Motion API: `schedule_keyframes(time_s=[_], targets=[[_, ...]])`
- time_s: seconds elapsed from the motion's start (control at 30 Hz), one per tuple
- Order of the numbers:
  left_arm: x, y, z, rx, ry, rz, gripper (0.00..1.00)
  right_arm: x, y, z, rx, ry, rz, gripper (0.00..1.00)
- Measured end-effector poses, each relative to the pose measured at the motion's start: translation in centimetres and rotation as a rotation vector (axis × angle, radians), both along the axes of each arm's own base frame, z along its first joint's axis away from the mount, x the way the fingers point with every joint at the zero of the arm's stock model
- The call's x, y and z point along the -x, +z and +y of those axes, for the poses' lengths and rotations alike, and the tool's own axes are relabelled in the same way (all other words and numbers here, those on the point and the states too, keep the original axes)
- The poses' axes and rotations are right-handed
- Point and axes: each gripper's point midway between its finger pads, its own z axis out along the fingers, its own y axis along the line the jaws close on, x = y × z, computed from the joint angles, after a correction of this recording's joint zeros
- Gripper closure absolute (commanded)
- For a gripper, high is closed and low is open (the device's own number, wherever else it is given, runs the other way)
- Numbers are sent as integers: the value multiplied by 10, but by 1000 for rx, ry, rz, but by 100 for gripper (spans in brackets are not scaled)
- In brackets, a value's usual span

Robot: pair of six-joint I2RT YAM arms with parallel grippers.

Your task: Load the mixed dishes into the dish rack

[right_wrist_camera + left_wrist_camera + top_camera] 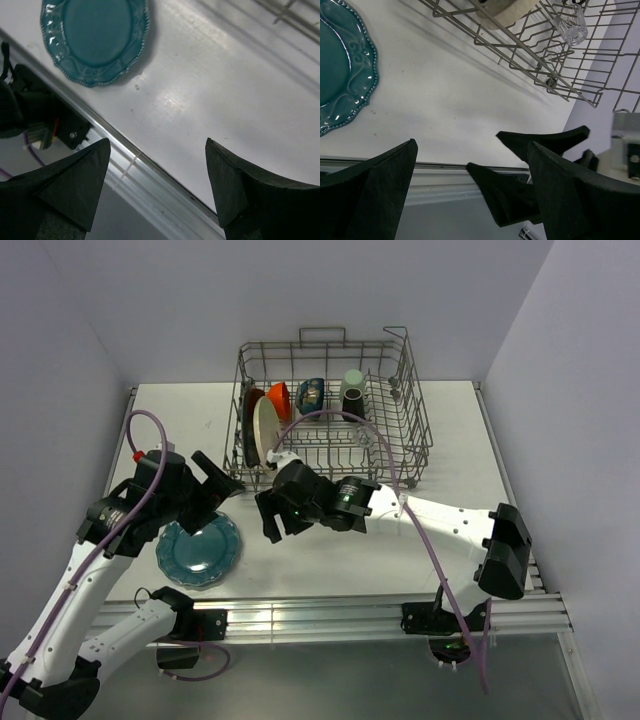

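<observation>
The teal scalloped plate (200, 548) lies flat on the table at the front left, and shows in the left wrist view (340, 65) and the right wrist view (95, 35). The grey wire dish rack (415, 430) stands at the back. It holds the cream plate (265, 430), red-orange bowl (279, 398), a dark dish (250, 415), black floral plate (311, 394), pale green cup (353, 379), brown mug (353, 402) and clear glass (365, 437). My left gripper (215, 485) is open and empty high above the teal plate's far edge. My right gripper (272, 515) is open and empty to the plate's right.
The rack's front edge (535, 55) with the clear glass (570, 25) runs across the top of the left wrist view. The right gripper's black fingers (545, 142) sit close in front of my left gripper (472, 145). The table's white top is under the right gripper (157, 145).
</observation>
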Motion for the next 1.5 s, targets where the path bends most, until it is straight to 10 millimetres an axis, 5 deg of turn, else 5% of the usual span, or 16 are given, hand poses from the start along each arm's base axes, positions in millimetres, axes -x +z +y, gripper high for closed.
schedule_keyframes(time_s=[0.43,0.5,0.63,0.7,0.77,0.8,0.83,0.93,0.97,1.0,1.1,1.3,1.5], targets=[[5,9,-18,163,9,8,2,39,-30,76,-198,169,237,20],[6,13,-19,193,22,6,3,41,-36,78,-221,153,264,37],[9,28,-21,262,35,-28,6,47,-73,65,-211,65,333,46],[12,36,-22,302,31,-47,13,52,-98,52,-172,12,368,70],[16,40,-24,328,17,-65,18,54,-116,41,-146,-41,384,81],[19,41,-25,337,6,-69,22,55,-121,38,-137,-60,386,100],[20,41,-25,340,-1,-71,24,54,-123,37,-133,-75,381,100],[20,40,-26,330,-10,-63,27,46,-116,43,-164,-100,347,99],[18,40,-26,318,-15,-60,25,44,-113,46,-177,-103,336,87],[17,41,-26,302,-14,-60,19,43,-110,48,-187,-108,325,55],[14,55,-23,273,-15,-85,11,48,-105,49,-193,-86,299,20],[16,79,-19,245,-45,-136,10,59,-86,64,-263,-2,316,16],[29,53,-13,248,-39,-120,8,51,-83,94,-365,-24,362,18]])
